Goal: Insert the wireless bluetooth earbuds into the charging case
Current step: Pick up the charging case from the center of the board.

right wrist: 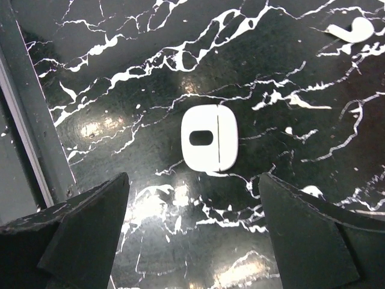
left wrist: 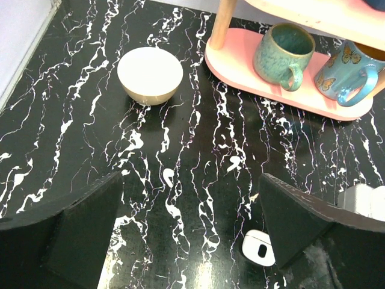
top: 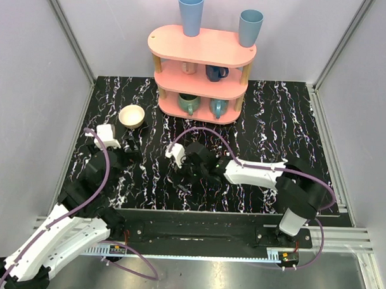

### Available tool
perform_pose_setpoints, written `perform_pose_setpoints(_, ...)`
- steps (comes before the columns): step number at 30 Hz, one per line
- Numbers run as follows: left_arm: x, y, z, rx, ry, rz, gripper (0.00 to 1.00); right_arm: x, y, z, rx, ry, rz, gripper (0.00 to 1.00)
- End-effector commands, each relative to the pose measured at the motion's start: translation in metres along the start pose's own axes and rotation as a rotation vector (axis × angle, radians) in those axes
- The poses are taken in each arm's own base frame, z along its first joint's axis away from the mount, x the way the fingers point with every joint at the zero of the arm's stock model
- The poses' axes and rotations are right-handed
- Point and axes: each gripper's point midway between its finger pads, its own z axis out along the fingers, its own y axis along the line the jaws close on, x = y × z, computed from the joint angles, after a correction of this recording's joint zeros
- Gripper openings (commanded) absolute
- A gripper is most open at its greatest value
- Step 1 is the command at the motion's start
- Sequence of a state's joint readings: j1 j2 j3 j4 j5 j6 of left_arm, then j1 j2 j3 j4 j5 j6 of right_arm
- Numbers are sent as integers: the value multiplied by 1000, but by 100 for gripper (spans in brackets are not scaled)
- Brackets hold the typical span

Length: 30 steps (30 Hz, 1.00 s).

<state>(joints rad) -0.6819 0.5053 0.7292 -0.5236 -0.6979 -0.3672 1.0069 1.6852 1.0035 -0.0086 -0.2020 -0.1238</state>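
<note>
One earbud [right wrist: 352,30] loose, well apart from charging case [right wrist: 209,138]. Above case, right gripper [right wrist: 194,183]; near case, left gripper [left wrist: 191,180]. Both jaws wide, empty. Insertion not begun.

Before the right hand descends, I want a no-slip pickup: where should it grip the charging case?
I'd pinch the charging case across its opposite side edges, from straight above: it lies flat, so only the rim is exposed, and the open right hand flanks those edges.
</note>
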Motion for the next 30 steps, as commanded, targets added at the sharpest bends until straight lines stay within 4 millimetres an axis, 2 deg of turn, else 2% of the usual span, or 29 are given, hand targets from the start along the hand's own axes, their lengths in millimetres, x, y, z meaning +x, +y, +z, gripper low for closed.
perform_pose_setpoints(1, -1, -15, 2, 92, 43, -13, 99, -19, 4, 14, 1, -71, -57, 96)
perform_pose_setpoints(5, -5, -16, 5, 107, 33, -36, 99, -11, 4, 24, 1, -52, -63, 94)
perform_pose_setpoints(9, -10, -12, 8, 100, 19, -34, 99, -5, -5, 31, 47, -38, -65, 92)
perform_pose_setpoints(15, -4, -13, 10, 109, 36, -33, 99, -1, -17, 39, 119, -39, -66, 89)
perform_pose_setpoints(24, 4, -13, 11, 114, 50, -37, 99, 5, -13, 48, 99, -15, -73, 84)
perform_pose_setpoints(30, 4, -14, 13, 118, 50, -35, 99, 9, -10, 49, 87, -1, -71, 73)
